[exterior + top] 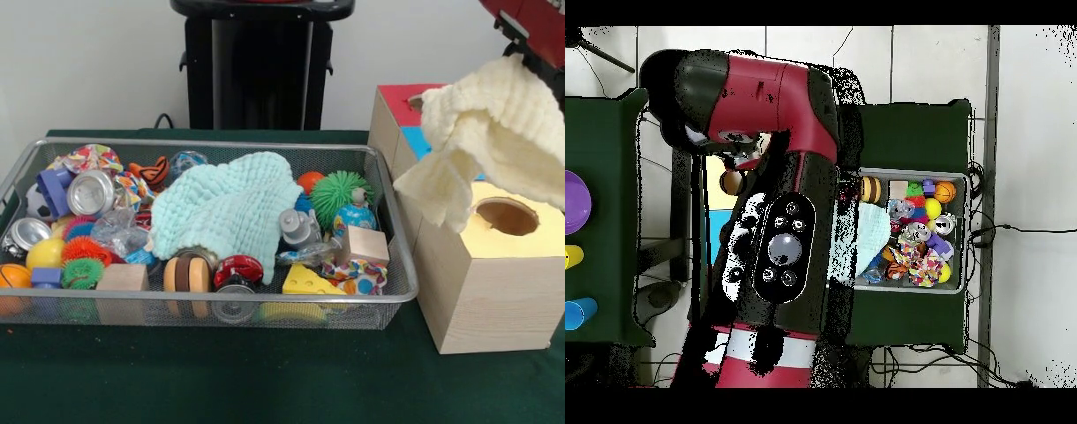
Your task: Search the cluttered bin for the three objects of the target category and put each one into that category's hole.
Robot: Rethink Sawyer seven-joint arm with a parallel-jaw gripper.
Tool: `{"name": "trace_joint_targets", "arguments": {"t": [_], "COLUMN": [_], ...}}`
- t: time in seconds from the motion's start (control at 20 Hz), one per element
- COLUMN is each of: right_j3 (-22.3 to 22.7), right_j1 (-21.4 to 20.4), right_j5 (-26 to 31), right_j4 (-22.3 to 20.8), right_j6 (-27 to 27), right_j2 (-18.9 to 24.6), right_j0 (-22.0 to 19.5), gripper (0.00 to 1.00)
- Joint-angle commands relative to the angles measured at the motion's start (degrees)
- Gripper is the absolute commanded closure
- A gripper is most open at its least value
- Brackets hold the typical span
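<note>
From across the table, the cream-yellow cloth (481, 137) hangs crumpled from the arm's end at the upper right, dangling over the round hole (506, 215) in the yellow-topped wooden box (490, 283). The gripper itself is closed, and the cloth clearly hangs from it. The wire mesh bin (212, 305) sits to the left, crowded with toys under a pale mint cloth (231, 208). From above, the red and black arm (780, 190) covers most of the boxes and the cloth; bits of the yellow and blue tops and much of the bin show beside it. Dark green felt (221, 380) covers the table, a pale wall (88, 62) stands behind, and the floor is light tile (1030, 150).
</note>
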Motion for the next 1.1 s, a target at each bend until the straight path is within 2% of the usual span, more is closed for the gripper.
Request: {"name": "trace_joint_targets", "arguments": {"t": [0.05, 0.3, 0.6, 1.1], "right_j3": [3.5, 9.4, 16.0, 20.5], "right_j1": [-3.3, -6.6, -9.3, -9.9], "right_j5": [-0.8, -4.7, -7.6, -11.9], "right_j4": [-3.8, -4.8, -3.6, -5.1], "right_j6": [-2.1, -2.1, -1.5, -2.3], "right_j2": [3.3, 3.5, 4.9, 5.5], "right_j0": [0.3, 1.1, 1.0, 1.0], "gripper": [1.0, 1.0, 1.0, 1.0]}}
